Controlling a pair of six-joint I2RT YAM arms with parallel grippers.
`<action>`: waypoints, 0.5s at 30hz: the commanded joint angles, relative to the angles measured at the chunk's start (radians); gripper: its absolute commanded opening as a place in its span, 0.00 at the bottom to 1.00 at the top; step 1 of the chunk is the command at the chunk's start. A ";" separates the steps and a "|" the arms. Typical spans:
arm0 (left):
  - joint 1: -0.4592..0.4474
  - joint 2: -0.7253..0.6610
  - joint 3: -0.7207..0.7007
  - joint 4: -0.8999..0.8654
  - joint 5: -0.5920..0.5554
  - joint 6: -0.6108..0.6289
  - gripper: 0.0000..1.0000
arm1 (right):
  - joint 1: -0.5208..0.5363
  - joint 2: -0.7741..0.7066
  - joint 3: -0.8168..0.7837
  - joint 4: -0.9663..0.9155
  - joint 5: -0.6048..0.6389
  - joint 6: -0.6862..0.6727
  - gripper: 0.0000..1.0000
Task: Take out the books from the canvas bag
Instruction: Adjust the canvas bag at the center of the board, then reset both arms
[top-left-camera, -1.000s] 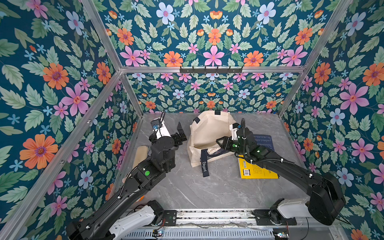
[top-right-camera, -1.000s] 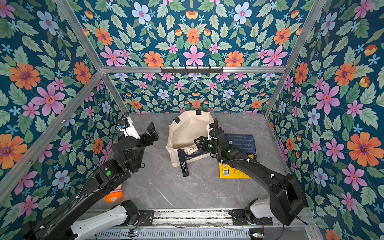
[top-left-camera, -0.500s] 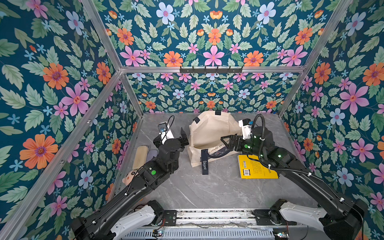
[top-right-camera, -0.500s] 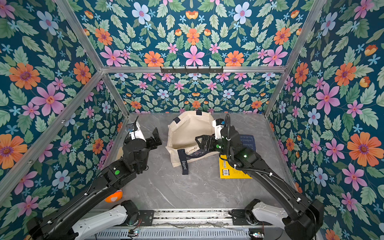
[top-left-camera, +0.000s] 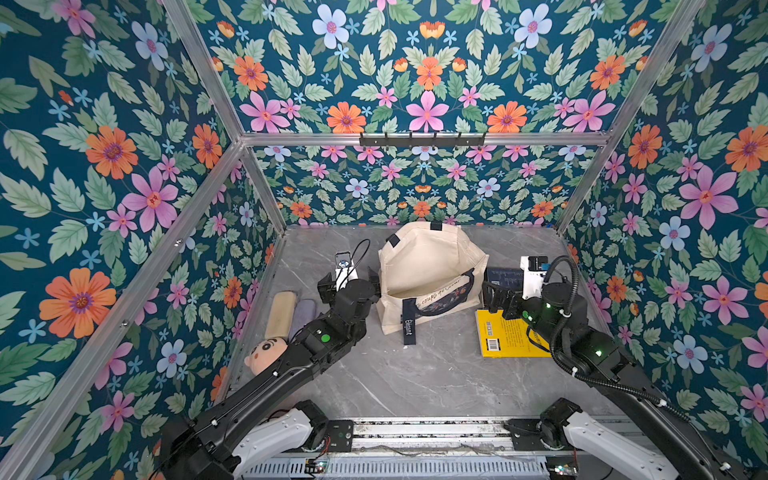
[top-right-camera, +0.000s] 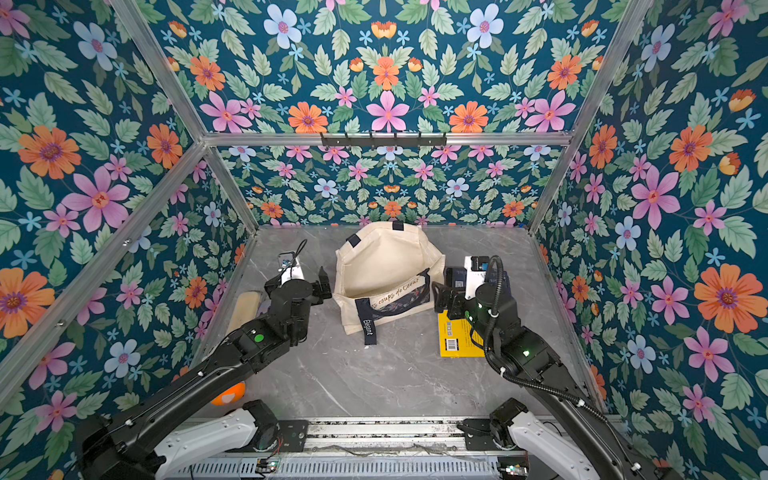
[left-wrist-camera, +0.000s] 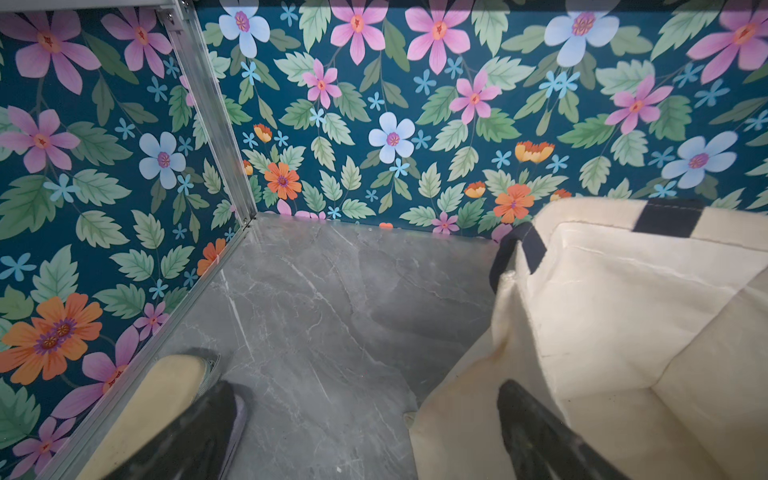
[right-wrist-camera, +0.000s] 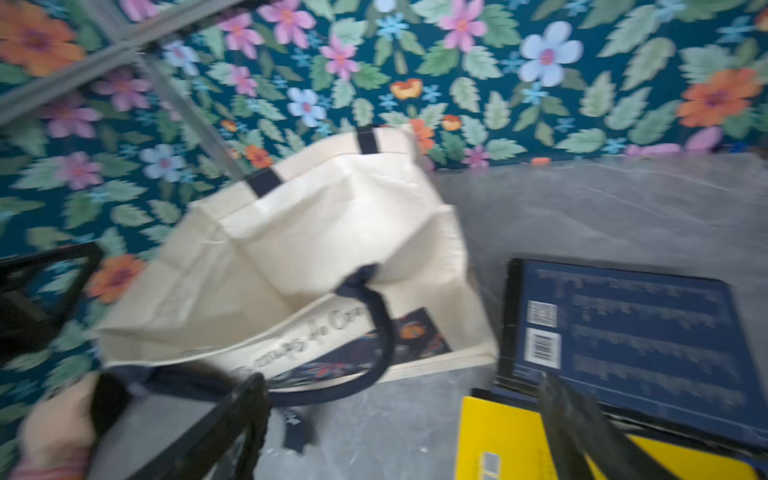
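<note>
The whole right wrist view is blurred, so the small print on the blue book (right-wrist-camera: 623, 324) is unreadable and the yellow book (right-wrist-camera: 507, 428) runs off the edge; in both top views the right arm (top-left-camera: 590, 349) covers part of each book, the left arm (top-left-camera: 307, 349) part of the plush doll (top-left-camera: 266, 357)

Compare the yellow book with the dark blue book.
The yellow book is bright and mostly plain; the dark blue book carries lines of pale print. The yellow book lies in front, the dark blue book behind it. Both lie flat outside the canvas bag, barcodes up.
</note>
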 joint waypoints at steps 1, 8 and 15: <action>0.014 0.042 -0.008 0.028 0.006 0.029 1.00 | -0.075 -0.034 -0.103 0.109 0.183 0.037 0.99; 0.090 0.069 -0.151 0.191 0.016 0.065 1.00 | -0.188 0.000 -0.331 0.404 0.294 -0.143 0.99; 0.126 0.071 -0.270 0.344 0.070 0.148 1.00 | -0.311 0.212 -0.391 0.633 0.259 -0.252 0.99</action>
